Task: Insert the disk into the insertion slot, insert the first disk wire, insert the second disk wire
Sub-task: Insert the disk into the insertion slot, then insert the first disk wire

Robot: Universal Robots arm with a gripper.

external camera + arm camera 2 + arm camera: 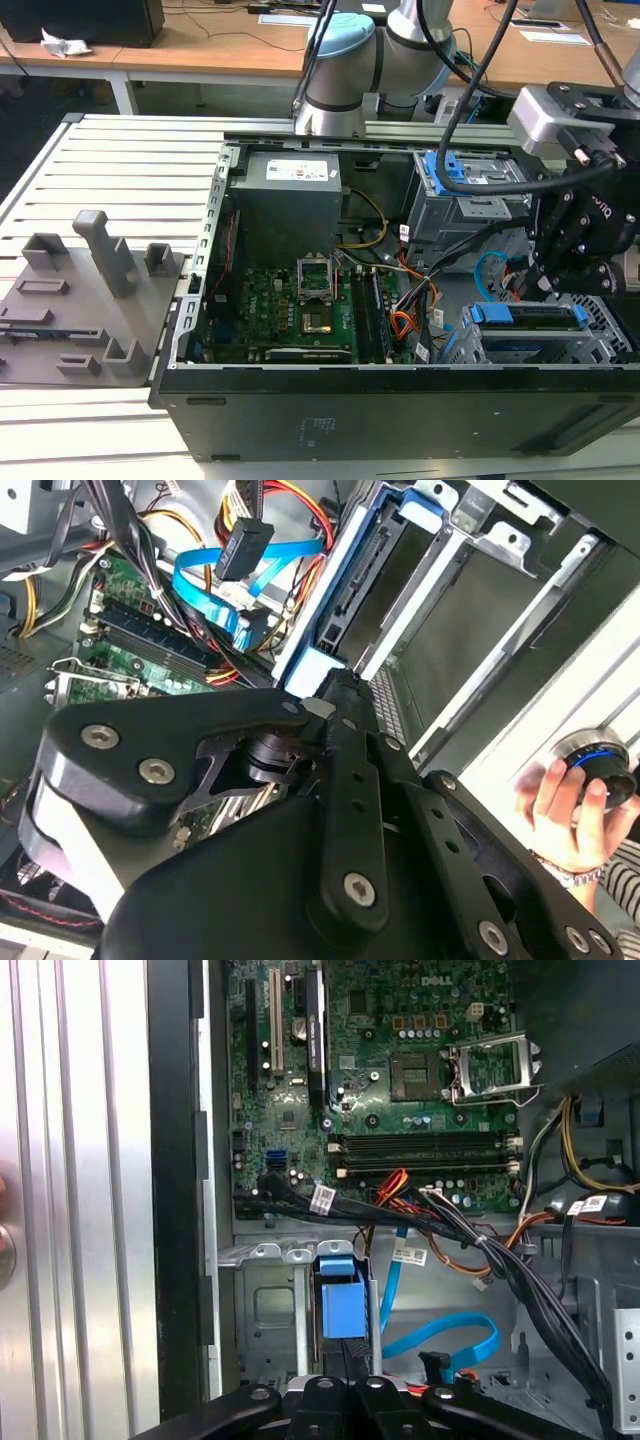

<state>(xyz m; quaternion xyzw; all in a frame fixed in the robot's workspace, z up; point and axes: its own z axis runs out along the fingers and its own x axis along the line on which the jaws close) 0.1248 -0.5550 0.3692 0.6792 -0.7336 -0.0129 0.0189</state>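
While the arm hung over the open computer case (300, 425), we saw the gripper (350, 1348) directly above the disk (526, 316), which sat in the insertion slot (604, 345) at the corner of the case on the exterior view's right. The disk's long axis ran along the case's near wall in that view, and its blue caddy (340, 1305) faced the fingertips, so we judged the line from gripper to disk to run straight down the fingers (345, 760). These were drawn together with barely a gap, their tips at the caddy's end; we could not tell whether they pinched any part of it. The light-blue cable (452, 1336) looped free just beside the slot, and the orange-red wire bundle (403, 322) lay near the motherboard (380, 1110), neither of them in the gripper.
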